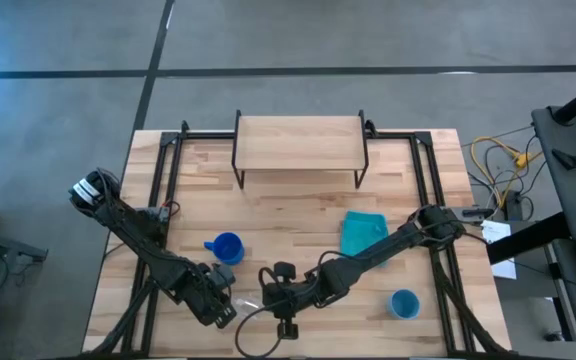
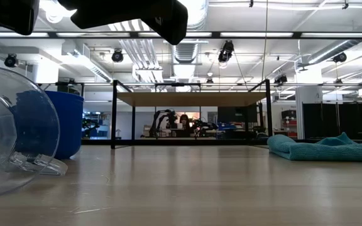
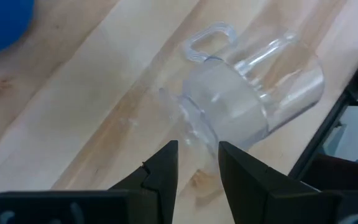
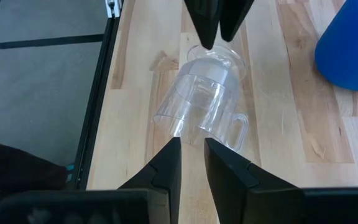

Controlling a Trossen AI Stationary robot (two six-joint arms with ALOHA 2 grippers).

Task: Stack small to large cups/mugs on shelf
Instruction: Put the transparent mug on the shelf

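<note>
Where both grippers meet, clear cup [image 4: 201, 102] lies sideways.

I'm seeing the wooden table [image 1: 298, 215] carrying the bare shelf [image 1: 298, 142] at its far edge. A deep blue mug [image 1: 226, 247], a teal cloth [image 1: 362, 231] and a light blue cup [image 1: 404, 303] are sitting on it; a clear cup [image 4: 201, 104] is lying on its side near the front.

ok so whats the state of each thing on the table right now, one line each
clear cup: lying on its side, not gripped
deep blue mug: upright on the table
light blue cup: upright on the table
teal cloth: folded, flat
shelf: nothing on it
left gripper: slightly open at the clear cup
right gripper: slightly open at the clear cup
</note>
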